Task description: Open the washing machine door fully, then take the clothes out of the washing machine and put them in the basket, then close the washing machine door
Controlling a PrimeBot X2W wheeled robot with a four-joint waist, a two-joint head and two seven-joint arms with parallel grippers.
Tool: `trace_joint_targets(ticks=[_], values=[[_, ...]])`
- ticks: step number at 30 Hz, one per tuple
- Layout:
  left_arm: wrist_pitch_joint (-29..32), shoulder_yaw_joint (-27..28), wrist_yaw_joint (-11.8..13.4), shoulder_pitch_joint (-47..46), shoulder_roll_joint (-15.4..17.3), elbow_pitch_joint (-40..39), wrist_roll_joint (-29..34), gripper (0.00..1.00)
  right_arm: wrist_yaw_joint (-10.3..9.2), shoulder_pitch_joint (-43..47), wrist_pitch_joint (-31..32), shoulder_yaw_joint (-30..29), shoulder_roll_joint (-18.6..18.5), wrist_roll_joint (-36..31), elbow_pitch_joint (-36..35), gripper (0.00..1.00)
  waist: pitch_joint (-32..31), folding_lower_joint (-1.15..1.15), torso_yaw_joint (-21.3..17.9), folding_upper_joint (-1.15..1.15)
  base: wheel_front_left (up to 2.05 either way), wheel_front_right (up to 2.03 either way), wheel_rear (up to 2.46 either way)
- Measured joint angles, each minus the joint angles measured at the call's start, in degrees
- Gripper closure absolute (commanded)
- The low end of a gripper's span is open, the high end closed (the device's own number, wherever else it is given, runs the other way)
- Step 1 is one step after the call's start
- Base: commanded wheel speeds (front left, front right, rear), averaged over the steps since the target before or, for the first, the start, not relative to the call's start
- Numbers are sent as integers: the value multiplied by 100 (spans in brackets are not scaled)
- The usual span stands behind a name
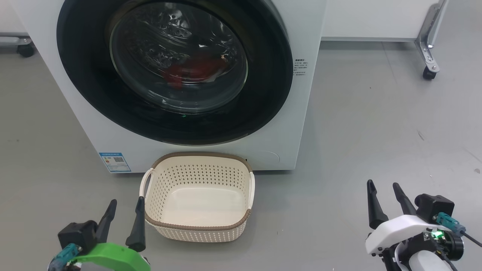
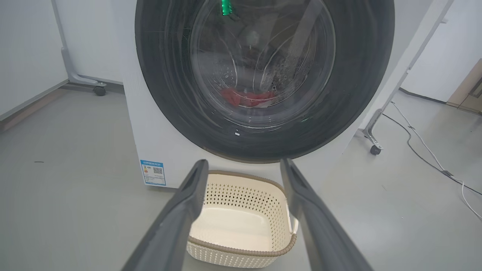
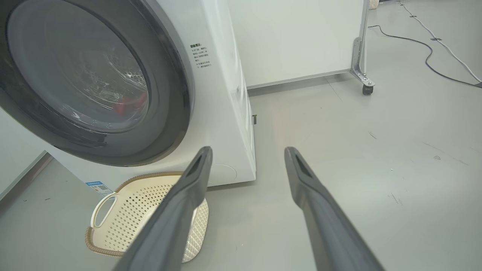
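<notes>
The washing machine door (image 1: 175, 64) is seen shut, its wide black rim lying flat against the white front of the washing machine (image 1: 305, 113). Through the bulging glass the clothes (image 1: 190, 71) are seen as a red heap, low in the steel drum. Their stripes and label cannot be made out through the glass.

The basket (image 1: 199, 171) is set on the grey floor (image 1: 357, 131) just in front of the machine, below the door. Its far rim is very near the machine's base, and its pale bottom is seen bare. A small blue sticker (image 1: 115, 162) is placed on the lower left corner of the machine front.

The left gripper (image 1: 127, 201) is held low, just beside the near left corner of the basket. Its two dark fingers are spread wide and nothing is held between them. In the left wrist view the basket is framed between these fingers, but it is not touched.

The right gripper (image 1: 383, 184) is found well apart from the basket, over bare floor on the right. It is also spread wide, with nothing in its grasp.
</notes>
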Motion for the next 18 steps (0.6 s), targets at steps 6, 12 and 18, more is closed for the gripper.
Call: trace_joint_targets(ticks=[6, 12, 18], values=[[-103, -111, 78, 1, 36, -2, 347, 0, -59, -1, -94, 81, -1, -289, 18, 0, -9, 0, 2, 0, 0, 0, 0], [-202, -235, 143, 2, 58, -9, 671, 0, -157, -1, -190, 162, -1, -610, 32, 0, -10, 0, 6, 0, 0, 0, 0], [-283, -366, 194, 2, 97, -4, 993, 0, -220, -1, -293, 280, -2, -958, 54, 0, -9, 0, 12, 0, 0, 0, 0]])
